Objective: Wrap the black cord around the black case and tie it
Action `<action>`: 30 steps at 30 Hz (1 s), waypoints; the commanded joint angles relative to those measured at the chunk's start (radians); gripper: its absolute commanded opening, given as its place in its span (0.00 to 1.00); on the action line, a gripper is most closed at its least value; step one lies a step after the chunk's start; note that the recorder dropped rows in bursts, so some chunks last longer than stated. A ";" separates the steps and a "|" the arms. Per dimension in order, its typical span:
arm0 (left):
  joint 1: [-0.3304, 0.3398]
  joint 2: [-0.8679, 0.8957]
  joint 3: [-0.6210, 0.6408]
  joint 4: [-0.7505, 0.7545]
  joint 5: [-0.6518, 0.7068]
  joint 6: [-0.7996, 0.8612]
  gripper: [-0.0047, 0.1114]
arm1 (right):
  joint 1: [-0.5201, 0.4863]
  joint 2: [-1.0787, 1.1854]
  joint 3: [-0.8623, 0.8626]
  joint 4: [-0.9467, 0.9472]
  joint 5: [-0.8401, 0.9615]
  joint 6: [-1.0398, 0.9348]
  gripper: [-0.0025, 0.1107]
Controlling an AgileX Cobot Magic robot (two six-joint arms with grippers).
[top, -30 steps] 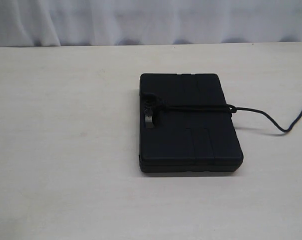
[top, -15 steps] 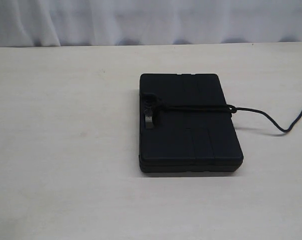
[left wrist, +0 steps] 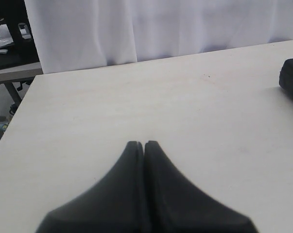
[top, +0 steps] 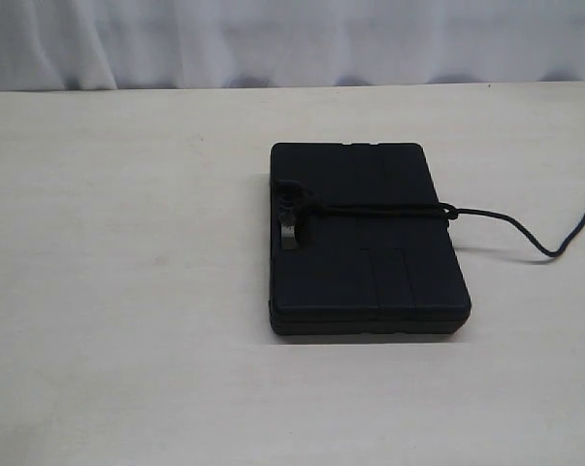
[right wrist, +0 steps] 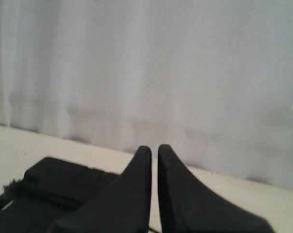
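The black case (top: pixel 370 262) lies flat on the pale table in the exterior view. The black cord (top: pixel 389 208) runs across its lid, with a bulky knot (top: pixel 294 206) by the handle cutout on the left. Its loose tail (top: pixel 539 248) trails off to the right over the table. Neither gripper shows in the exterior view. My left gripper (left wrist: pixel 144 143) is shut and empty over bare table, with a corner of the case (left wrist: pixel 292 80) far off at the frame's edge. My right gripper (right wrist: pixel 154 148) is shut on nothing, held up short of the case (right wrist: pixel 59 182).
A white curtain (top: pixel 292 39) hangs behind the table's far edge. In the left wrist view the table's side edge (left wrist: pixel 20 107) shows, with another desk and dark equipment (left wrist: pixel 8 48) beyond it.
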 commanded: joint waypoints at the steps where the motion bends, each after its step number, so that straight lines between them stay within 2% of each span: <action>1: 0.004 -0.002 0.004 -0.006 -0.011 -0.006 0.04 | -0.004 -0.005 0.097 -0.002 -0.084 -0.001 0.06; 3: 0.004 -0.002 0.004 -0.006 -0.011 -0.006 0.04 | -0.004 -0.005 0.097 0.017 0.012 0.023 0.06; 9: 0.004 -0.002 0.004 -0.006 -0.011 -0.006 0.04 | -0.004 -0.005 0.097 0.020 0.082 0.147 0.06; 14: 0.004 -0.002 0.004 -0.006 -0.011 -0.006 0.04 | -0.004 -0.005 0.097 0.020 0.244 0.132 0.06; 30: 0.004 -0.002 0.004 -0.006 -0.011 -0.006 0.04 | -0.004 -0.005 0.097 0.017 0.250 0.114 0.06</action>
